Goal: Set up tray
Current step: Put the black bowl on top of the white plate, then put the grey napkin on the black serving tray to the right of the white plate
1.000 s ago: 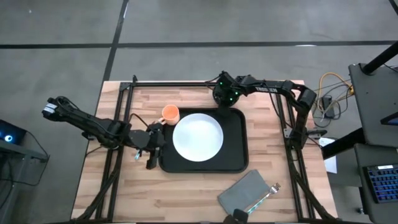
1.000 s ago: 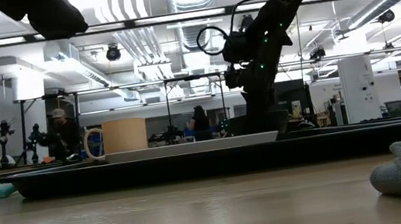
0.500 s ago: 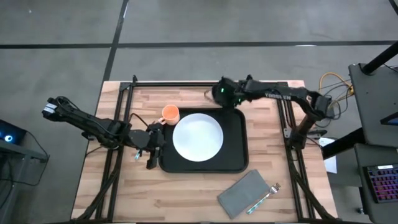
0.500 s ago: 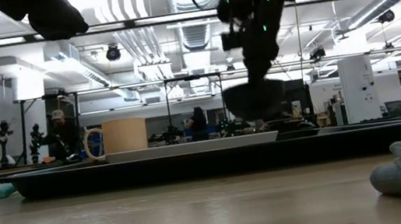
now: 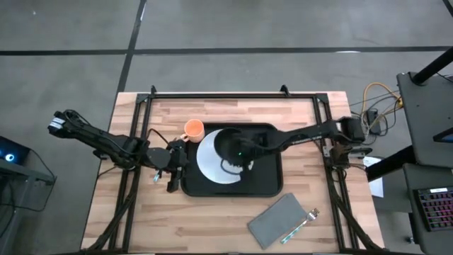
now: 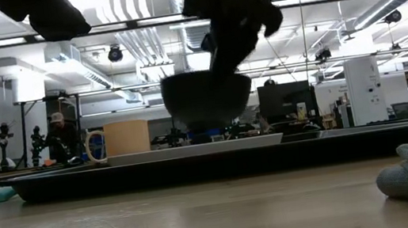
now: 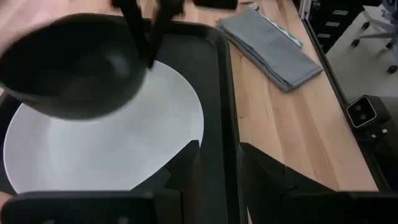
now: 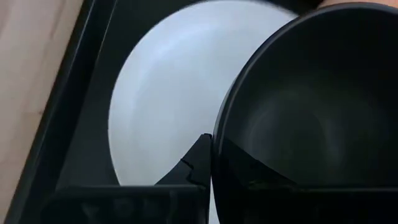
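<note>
Above the white plate (image 5: 216,161), a black bowl (image 5: 230,144) is held by the right tool (image 5: 244,151), whose fingers are seen closed on the bowl's rim in the right wrist view; the bowl hangs clear of the plate in the low view. The tray (image 5: 269,177) is seen lying at mid-bench, with the plate resting inside it. At the tray's left edge, the left tool (image 5: 172,177) is seen with its fingers part open, well above the raised rim. An orange mug (image 5: 193,129) is noted in the tray's far left corner, and a grey napkin (image 5: 277,220) with cutlery (image 5: 301,224) is noted nearer the front. Risk is judged as follows: the bowl is gripped by one edge only, so tilt or slip may be caused during lowering, and the plate may be struck or shifted off centre.
</note>
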You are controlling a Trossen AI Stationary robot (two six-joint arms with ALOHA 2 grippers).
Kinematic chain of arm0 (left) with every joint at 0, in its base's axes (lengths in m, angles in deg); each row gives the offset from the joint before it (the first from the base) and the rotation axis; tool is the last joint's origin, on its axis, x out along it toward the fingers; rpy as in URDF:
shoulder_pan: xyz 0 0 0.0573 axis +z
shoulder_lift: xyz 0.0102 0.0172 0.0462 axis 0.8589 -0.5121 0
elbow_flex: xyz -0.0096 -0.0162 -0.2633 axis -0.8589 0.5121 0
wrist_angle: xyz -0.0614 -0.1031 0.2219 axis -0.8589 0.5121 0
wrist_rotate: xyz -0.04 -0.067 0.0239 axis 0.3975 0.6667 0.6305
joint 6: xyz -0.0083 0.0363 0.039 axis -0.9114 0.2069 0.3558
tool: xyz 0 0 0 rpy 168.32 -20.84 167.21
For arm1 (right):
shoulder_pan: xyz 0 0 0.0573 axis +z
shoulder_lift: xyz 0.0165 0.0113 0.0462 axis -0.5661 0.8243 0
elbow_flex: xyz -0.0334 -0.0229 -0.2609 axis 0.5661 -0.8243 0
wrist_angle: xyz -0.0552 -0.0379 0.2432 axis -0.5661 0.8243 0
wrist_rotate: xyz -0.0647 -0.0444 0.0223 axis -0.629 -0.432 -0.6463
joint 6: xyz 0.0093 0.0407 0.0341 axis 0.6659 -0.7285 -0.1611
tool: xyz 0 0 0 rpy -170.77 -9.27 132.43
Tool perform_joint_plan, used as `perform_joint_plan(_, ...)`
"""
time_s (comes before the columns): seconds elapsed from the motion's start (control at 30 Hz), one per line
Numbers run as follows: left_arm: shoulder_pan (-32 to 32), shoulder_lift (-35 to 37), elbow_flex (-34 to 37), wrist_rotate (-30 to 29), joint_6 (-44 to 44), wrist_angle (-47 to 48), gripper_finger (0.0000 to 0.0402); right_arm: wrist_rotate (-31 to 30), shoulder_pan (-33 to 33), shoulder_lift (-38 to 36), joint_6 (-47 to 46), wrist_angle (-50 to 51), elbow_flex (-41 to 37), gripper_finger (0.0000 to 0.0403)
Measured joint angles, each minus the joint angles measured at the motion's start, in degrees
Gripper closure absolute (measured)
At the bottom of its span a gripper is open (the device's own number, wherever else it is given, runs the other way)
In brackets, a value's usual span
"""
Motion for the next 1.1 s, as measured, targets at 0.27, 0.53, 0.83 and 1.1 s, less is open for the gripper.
perform_joint_plan(0.27,0.0,0.0,0.0,0.0,-0.5,0.0,0.0312,2.0,0.2,7.3,-1.0,-2.4,1.5,0.0395)
perform_joint_plan(0.53,0.0,0.0,0.0,0.2,-2.0,0.0,0.0312,4.1,1.0,10.6,0.2,3.7,8.5,0.0361)
perform_joint_plan(0.83,0.0,0.0,0.1,0.2,-1.9,0.0,0.0312,3.8,2.9,2.1,-3.7,10.0,10.1,0.0255)
perform_joint_plan(1.1,0.0,0.0,0.2,0.2,-1.1,0.8,0.0312,6.0,18.2,0.0,7.6,23.1,12.3,0.0239)
